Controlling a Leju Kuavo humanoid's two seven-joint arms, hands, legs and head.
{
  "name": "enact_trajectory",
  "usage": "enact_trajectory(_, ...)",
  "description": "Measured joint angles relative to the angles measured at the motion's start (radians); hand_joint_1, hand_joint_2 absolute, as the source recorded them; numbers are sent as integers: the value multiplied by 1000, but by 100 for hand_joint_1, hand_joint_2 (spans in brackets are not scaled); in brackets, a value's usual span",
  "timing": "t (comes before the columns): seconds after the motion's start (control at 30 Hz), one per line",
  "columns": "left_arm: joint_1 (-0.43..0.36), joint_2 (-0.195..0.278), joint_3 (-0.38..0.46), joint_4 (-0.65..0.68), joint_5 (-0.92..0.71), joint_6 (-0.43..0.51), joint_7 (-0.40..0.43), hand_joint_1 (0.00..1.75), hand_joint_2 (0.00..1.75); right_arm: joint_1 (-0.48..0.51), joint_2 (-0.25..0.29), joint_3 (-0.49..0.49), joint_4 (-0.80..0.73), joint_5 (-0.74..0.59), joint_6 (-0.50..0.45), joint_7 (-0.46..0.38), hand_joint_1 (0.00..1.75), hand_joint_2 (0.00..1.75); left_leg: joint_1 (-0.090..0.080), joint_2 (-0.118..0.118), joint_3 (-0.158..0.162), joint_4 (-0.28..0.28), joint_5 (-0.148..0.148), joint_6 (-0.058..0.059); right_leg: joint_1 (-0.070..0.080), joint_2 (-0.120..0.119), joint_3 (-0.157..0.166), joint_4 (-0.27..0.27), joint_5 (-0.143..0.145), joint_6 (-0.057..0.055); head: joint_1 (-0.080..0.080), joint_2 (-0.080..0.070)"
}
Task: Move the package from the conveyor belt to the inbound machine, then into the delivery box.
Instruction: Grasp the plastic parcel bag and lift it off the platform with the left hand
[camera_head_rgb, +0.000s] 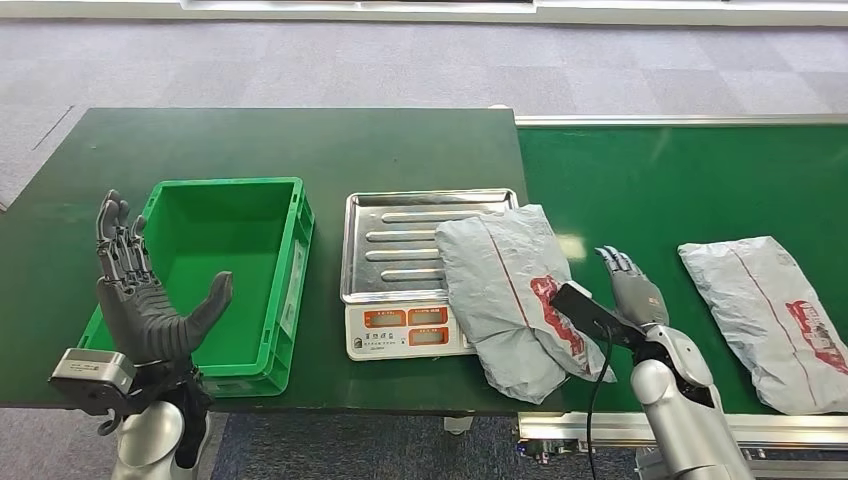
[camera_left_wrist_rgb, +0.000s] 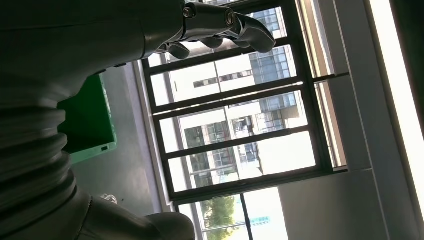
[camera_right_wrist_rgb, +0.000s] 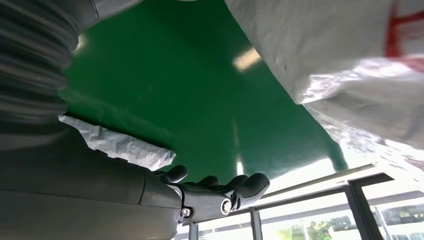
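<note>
A grey package (camera_head_rgb: 505, 290) with red print lies half on the steel tray of the inbound scale (camera_head_rgb: 400, 240), its right part hanging over the green conveyor belt (camera_head_rgb: 650, 190). My right hand (camera_head_rgb: 628, 285) sits just right of it, low over the belt, fingers straight and holding nothing. In the right wrist view the package (camera_right_wrist_rgb: 340, 55) hangs close by, apart from the fingers (camera_right_wrist_rgb: 225, 192). A second grey package (camera_head_rgb: 775, 320) lies on the belt to the right. The green delivery box (camera_head_rgb: 290, 270) stands empty left of the scale. My left hand (camera_head_rgb: 140, 295) is raised at its front left corner, fingers spread.
The dark green table (camera_head_rgb: 300, 140) carries the box and the scale, whose display (camera_head_rgb: 405, 330) faces me. The belt's metal rail (camera_head_rgb: 600, 428) runs along its near edge. In the left wrist view, windows (camera_left_wrist_rgb: 235, 130) and the box (camera_left_wrist_rgb: 87, 125) appear behind the fingers (camera_left_wrist_rgb: 225, 22).
</note>
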Motion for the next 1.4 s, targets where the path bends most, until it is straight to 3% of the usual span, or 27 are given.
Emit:
enact_trajectory(0.17,-11,0,0,8,0,0,3,0,175,-30,15,0,75,-22,-44,-50,2,175,0,0,0,0,0,0,0,0,0,0,0,0,0,0)
enact_trajectory(0.2,-12,0,0,9,0,0,3,0,175,-32,18,0,81,-26,-54,-57,21,175,0,0,0,0,0,0,0,0,0,0,0,0,0,0)
enact_trajectory(0.3,-12,0,0,10,0,5,2,0,175,-34,29,0,85,-47,-90,-84,150,175,0,0,0,0,0,0,0,0,0,0,0,0,0,0)
enact_trajectory(0.33,-12,0,0,10,1,8,0,0,175,-34,33,0,85,-58,-101,-96,175,175,0,0,0,0,0,0,0,0,0,0,0,0,0,0)
enact_trajectory(0.67,-11,0,0,13,8,11,-16,0,175,-25,67,-21,44,-231,-95,-236,175,175,0,0,0,0,0,0,0,0,0,0,0,0,0,0)
enact_trajectory(1.1,-8,2,0,12,21,11,-33,0,175,-21,89,-24,8,-266,-80,-304,174,175,0,0,0,0,0,0,0,0,0,0,0,0,0,0)
enact_trajectory(1.23,-6,2,0,12,21,11,-35,0,175,-29,92,-24,11,-272,-72,-307,0,175,0,0,0,0,0,0,0,0,0,0,0,0,0,0)
enact_trajectory(1.4,-6,2,0,12,21,11,-38,0,175,-38,93,-24,18,-236,-92,-301,0,175,0,0,0,0,0,0,0,0,0,0,0,0,0,0)
